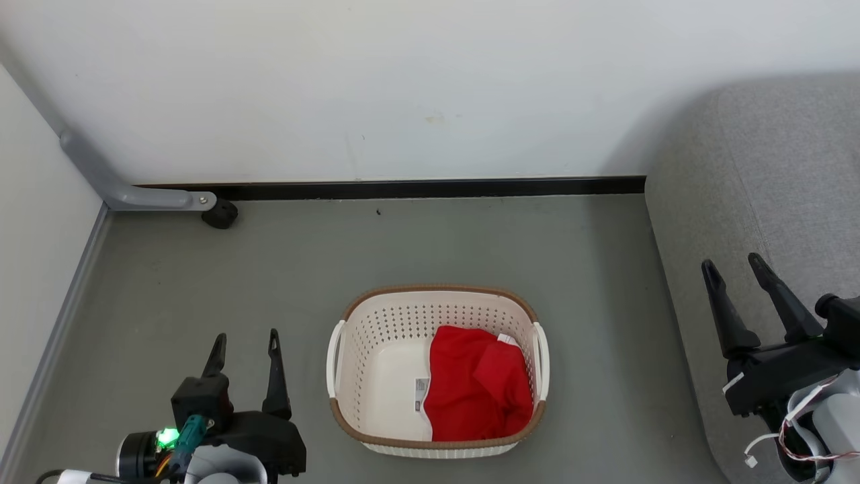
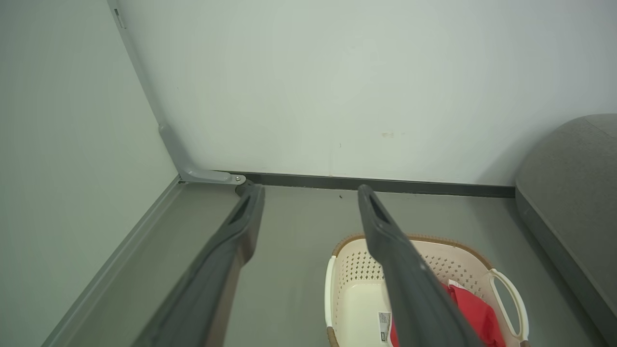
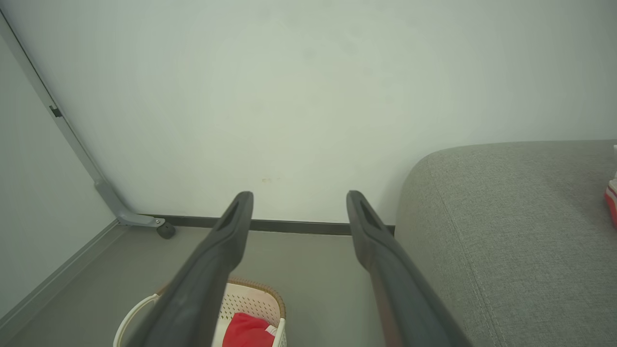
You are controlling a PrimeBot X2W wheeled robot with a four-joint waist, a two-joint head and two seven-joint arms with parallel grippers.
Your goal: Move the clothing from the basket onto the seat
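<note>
Okay, looking at a soft red garment with a bit of white trim (image 1: 478, 393), lying bunched in the right half of the oval cream-white perforated plastic basket with the brown woven-look rim (image 1: 437, 290), parked on the grey floor (image 1: 269, 269) just left of the big light-grey fabric couch cushion (image 1: 772, 168). Also spotting a scrap of red and white (image 3: 612, 205) at the far edge of that cushion in the right wrist view, too cropped to be calling it. Seeing the left gripper (image 1: 246, 335) hovering off the basket's left side, fingers spread wide, holding nothing; same for the right gripper (image 1: 731, 261), hanging over the cushion's front edge, gaping and carrying nothing. Worrying mostly about pinching just a top fold, snagging cloth on the rim and tipping or dragging the light basket. Also worrying about nipping the paper label (image 1: 421, 393) or the wall instead of fabric, or dropping the garment short onto the floor.
</note>
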